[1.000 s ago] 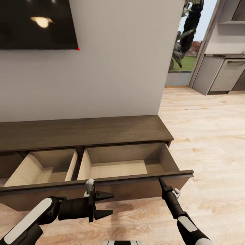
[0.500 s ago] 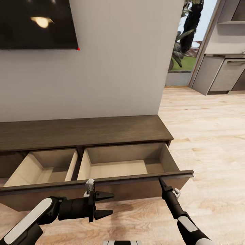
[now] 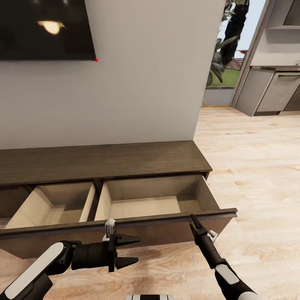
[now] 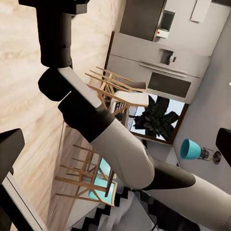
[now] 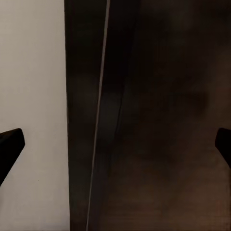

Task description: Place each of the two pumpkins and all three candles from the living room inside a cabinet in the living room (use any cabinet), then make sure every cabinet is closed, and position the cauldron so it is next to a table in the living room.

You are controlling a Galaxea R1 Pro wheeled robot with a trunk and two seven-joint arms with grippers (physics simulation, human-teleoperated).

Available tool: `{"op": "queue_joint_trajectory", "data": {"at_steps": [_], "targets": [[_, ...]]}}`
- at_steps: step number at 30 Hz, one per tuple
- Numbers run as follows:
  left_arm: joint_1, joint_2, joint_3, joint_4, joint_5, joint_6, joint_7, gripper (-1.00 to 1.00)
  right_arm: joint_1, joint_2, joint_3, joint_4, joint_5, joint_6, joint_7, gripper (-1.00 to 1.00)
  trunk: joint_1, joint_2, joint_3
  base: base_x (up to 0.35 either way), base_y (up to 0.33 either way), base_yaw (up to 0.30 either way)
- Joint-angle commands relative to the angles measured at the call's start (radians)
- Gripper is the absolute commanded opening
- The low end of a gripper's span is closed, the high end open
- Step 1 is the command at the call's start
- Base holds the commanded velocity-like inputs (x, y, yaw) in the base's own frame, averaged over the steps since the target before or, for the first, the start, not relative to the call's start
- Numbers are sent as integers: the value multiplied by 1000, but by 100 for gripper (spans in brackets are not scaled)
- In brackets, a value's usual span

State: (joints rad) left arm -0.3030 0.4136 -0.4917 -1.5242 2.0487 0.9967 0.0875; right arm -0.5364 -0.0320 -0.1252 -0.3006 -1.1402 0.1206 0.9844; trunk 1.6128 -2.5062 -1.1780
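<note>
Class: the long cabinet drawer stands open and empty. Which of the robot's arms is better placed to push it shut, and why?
Right. The right gripper sits at the top edge of the open drawer front, while the left gripper hangs lower, pointing sideways along the front.

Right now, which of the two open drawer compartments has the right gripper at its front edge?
The wider right-hand compartment: the right gripper touches or nearly touches its front panel, near the cabinet's end. The narrower left compartment has no gripper at its edge.

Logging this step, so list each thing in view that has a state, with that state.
Cabinet: drawer pulled out.
Right compartment: empty.
Left compartment: empty in its visible part.
Left gripper: open, holding nothing, in front of the drawer front.
Right gripper: at the drawer front's top edge, fingers apart.
</note>
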Motion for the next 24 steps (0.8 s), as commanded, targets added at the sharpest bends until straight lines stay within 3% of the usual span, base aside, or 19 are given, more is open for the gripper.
{"op": "queue_joint_trajectory", "data": {"at_steps": [1,9,24], "targets": [[-1,1,-1,-1,11,1,9,100,-1,0,1,0,-10,11,3,100,0,0,-1,0,0,0],[-1,1,-1,-1,11,1,9,100,-1,0,1,1,-10,11,3,100,0,0,-1,-20,0,0],[-1,1,-1,4,11,0,9,100,-1,0,7,1,-7,13,-9,100,0,0,-1,-148,0,0]]}}
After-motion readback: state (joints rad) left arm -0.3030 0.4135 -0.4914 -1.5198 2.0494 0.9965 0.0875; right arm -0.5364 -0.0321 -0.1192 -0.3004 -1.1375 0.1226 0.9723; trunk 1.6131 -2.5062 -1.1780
